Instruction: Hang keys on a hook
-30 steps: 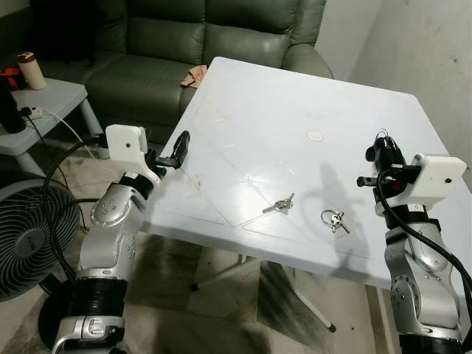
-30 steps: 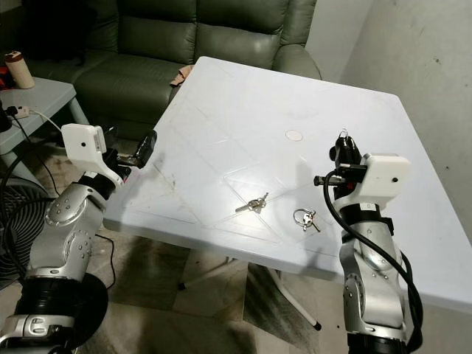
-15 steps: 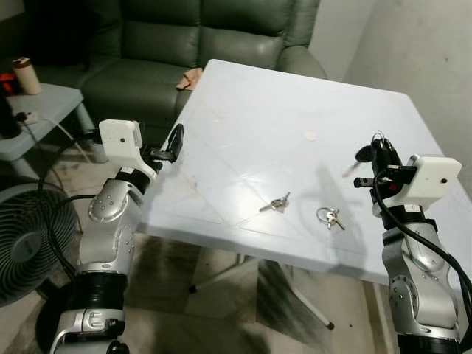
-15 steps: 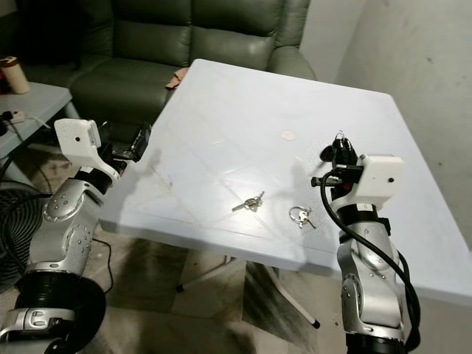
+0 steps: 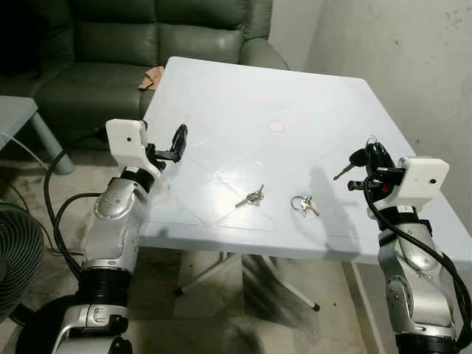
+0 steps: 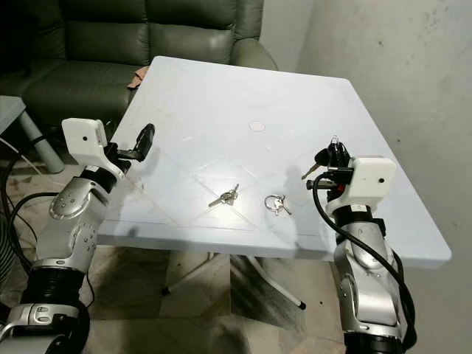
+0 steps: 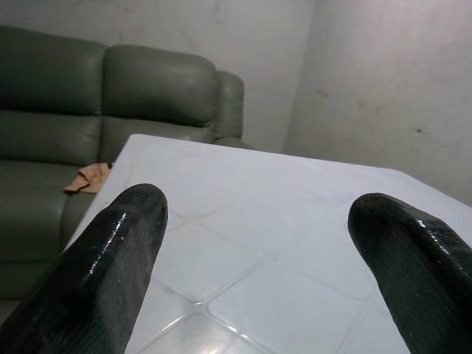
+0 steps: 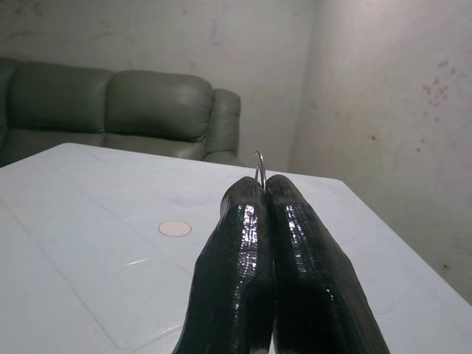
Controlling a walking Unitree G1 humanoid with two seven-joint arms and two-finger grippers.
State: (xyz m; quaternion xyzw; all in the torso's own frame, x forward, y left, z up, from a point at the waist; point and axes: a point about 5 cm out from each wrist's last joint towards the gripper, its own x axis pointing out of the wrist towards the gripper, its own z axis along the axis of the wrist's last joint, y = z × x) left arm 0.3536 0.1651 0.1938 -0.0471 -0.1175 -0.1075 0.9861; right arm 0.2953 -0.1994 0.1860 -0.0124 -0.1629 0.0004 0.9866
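Observation:
My right gripper (image 5: 375,150) is raised above the right side of the white table (image 5: 236,96). It is shut on a key ring (image 8: 259,167), and a black-headed key (image 5: 355,158) dangles from the ring toward the table's middle. Two more key bunches lie on the table near its front edge: one (image 5: 252,197) at the middle, another on a ring (image 5: 303,205) just right of it. My left gripper (image 5: 179,140) hovers at the table's left edge. Its fingers (image 7: 110,258) are spread wide with nothing between them.
A green sofa (image 5: 103,44) stands behind the table with an orange cloth (image 5: 153,76) on its seat. A small round white disc (image 5: 276,127) lies mid-table. A bare wall (image 5: 413,59) rises to the right. A fan (image 5: 11,258) stands on the floor at left.
The whole picture has shifted: the camera turned right, toward the wall. The black key now hangs out to the side of my right gripper. Both arms hold much the same pose.

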